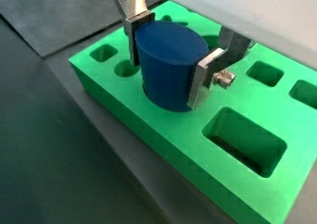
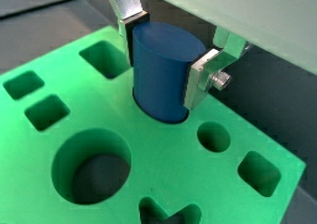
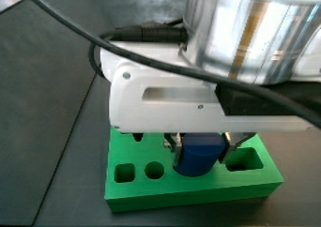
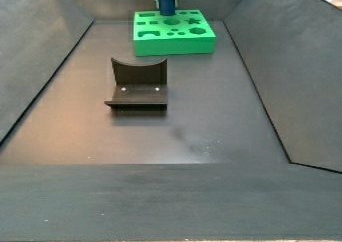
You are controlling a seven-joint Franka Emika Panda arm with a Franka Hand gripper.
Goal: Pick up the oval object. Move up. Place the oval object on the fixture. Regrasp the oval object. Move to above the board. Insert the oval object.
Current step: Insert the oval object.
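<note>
Your gripper [image 1: 173, 54] pinches the peg [image 1: 169, 68] upright, its lower end entering the board [image 1: 186, 140] directly below. Only seating and release remain, as far as you can judge.

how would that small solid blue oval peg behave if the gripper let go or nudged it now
The small solid blue oval peg looks rigid: the gripper pads press its sides without any visible denting. Its smooth, matte surface could slip in a light grip. It stands upright with its lower end at a hole in the bright green board, so it would probably drop in or lean, not roll away.
</note>
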